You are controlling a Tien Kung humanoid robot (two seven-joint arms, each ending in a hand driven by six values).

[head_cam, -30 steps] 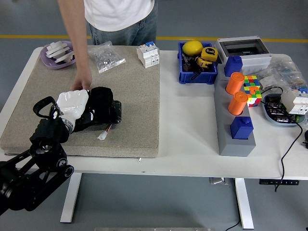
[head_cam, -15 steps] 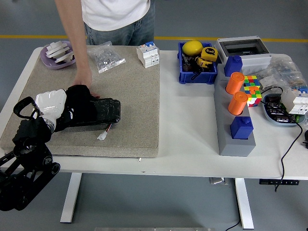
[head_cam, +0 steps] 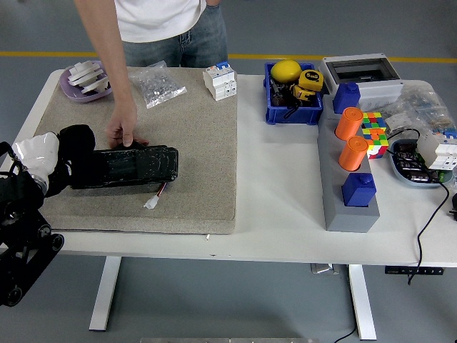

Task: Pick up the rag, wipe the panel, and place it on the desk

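Left hand (head_cam: 39, 158), white-shelled, closed over a black rag (head_cam: 76, 143) at the left end of the panel (head_cam: 128, 167). Rag bunched, dark, touching the panel's left edge and lying on the beige mat (head_cam: 193, 143). Panel long, black, glossy, flat on the mat, with a thin wire and a white plug (head_cam: 151, 203) at its near side. Hard to tell where rag ends and panel begins, both black; fingers mostly hidden in the cloth. Person's hand (head_cam: 123, 131) resting on the panel's far edge, fingers down; body cut off at the top. Left arm cropped by the lower left corner. Farther right: blue bin (head_cam: 293, 114), grey block (head_cam: 343, 207) with orange cylinders (head_cam: 349, 123).
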